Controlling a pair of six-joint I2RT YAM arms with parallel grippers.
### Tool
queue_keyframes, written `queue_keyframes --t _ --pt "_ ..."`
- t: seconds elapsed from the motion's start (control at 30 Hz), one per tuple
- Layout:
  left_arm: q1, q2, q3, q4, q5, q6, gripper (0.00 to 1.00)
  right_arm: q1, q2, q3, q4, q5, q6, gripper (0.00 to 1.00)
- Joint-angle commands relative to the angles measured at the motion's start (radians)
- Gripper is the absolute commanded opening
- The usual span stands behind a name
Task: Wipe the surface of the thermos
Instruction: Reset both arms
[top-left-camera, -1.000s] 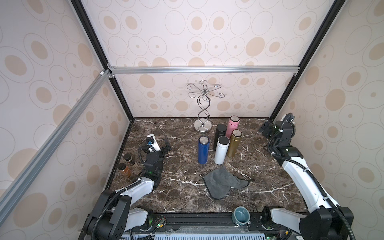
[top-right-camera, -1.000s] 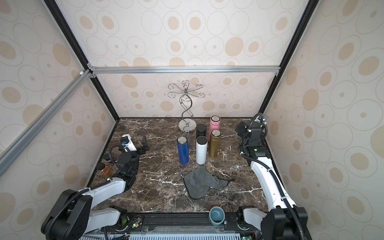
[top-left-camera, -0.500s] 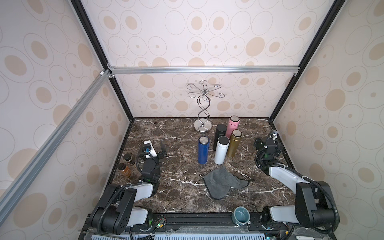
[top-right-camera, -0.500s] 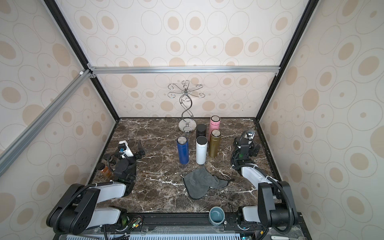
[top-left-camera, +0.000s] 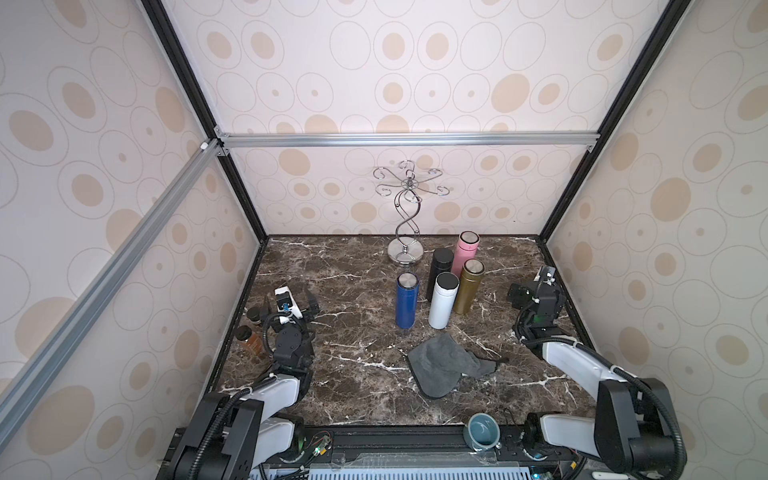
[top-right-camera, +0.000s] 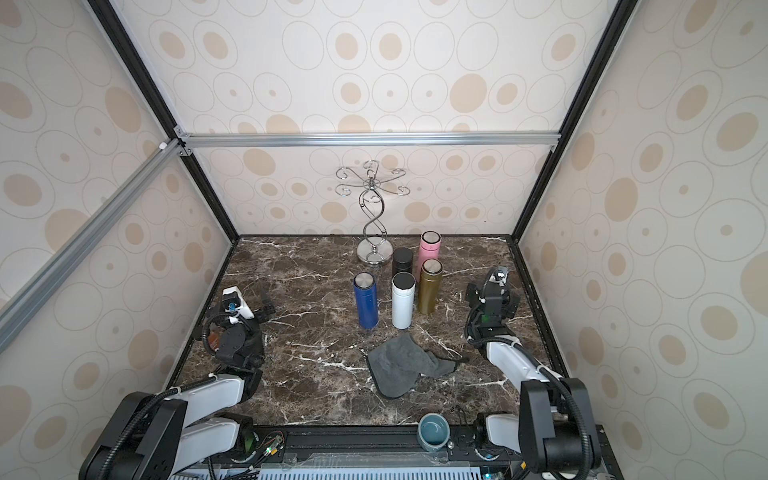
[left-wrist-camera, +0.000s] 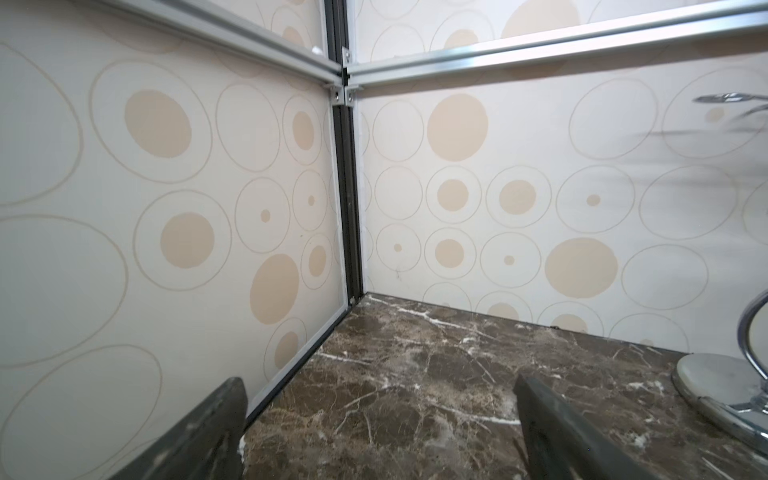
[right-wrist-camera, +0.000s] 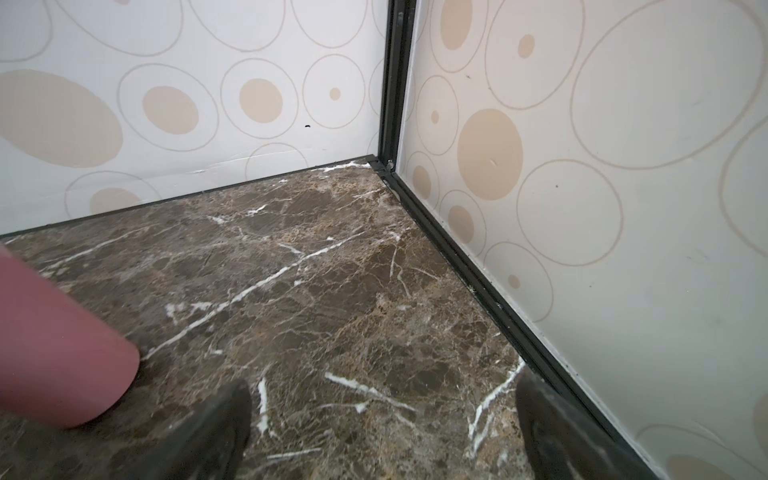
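Left gripper (left-wrist-camera: 378, 399), right gripper (right-wrist-camera: 382, 390): spread wide, nothing held. Thermoses (top-left-camera: 442, 303) are clustered mid-table; grey cloth (top-left-camera: 442, 363) is laid just before them. Neighbours could be toppled when one is grasped, spacing being tight.

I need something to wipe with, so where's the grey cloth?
In both top views the grey cloth lies crumpled on the marble tabletop, slightly right of centre, just in front of the white thermos and blue thermos.

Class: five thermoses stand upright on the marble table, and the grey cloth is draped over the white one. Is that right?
No: the grey cloth lies on the marble table in front of the white thermos, not over it, as both top views show. The rest holds.
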Motion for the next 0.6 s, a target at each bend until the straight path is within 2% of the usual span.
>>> queue_keyframes --t 0.0,0.03,0.17,0.2,0.23,0.27,0.33,0.37,0.4,0.47,0.5,0.57 --pt "0.062 0.12 -0.008 -0.045 0.117 -0.06 1.0 -0.001 -0.036 -0.05 -0.036 -0.067 -0.004 1.0" --pt "0.071 0.176 -0.014 0.051 0.116 -0.068 1.0 -0.001 -0.03 -0.059 -0.029 -0.062 0.0 1.0" --pt "0.098 0.398 -0.03 0.322 0.254 -0.045 1.0 0.0 0.049 -0.129 0.177 -0.096 -0.006 1.0" --pt "0.103 0.341 -0.016 0.184 0.268 -0.069 1.0 0.001 0.085 -0.134 0.217 -0.102 -0.001 1.0" --pt "0.107 0.339 -0.008 0.173 0.269 -0.077 1.0 0.002 0.118 -0.141 0.261 -0.107 -0.007 1.0" --pt "0.109 0.377 -0.02 0.263 0.271 -0.064 1.0 0.002 0.145 -0.148 0.302 -0.11 -0.013 1.0" --pt "0.11 0.341 -0.008 0.174 0.276 -0.075 1.0 0.002 0.206 -0.165 0.392 -0.103 -0.015 1.0" --pt "0.112 0.357 -0.014 0.216 0.275 -0.07 1.0 0.005 0.224 -0.167 0.427 -0.102 -0.026 1.0" --pt "0.111 0.371 -0.021 0.253 0.272 -0.065 1.0 0.015 0.234 -0.166 0.436 -0.107 -0.046 1.0" --pt "0.11 0.353 -0.015 0.209 0.274 -0.071 1.0 0.031 0.229 -0.142 0.38 -0.101 -0.056 0.99" --pt "0.111 0.368 -0.019 0.244 0.274 -0.066 1.0 0.032 0.227 -0.139 0.37 -0.102 -0.054 1.0" --pt "0.111 0.356 -0.014 0.208 0.273 -0.071 1.0 0.032 0.236 -0.143 0.395 -0.107 -0.062 1.0"
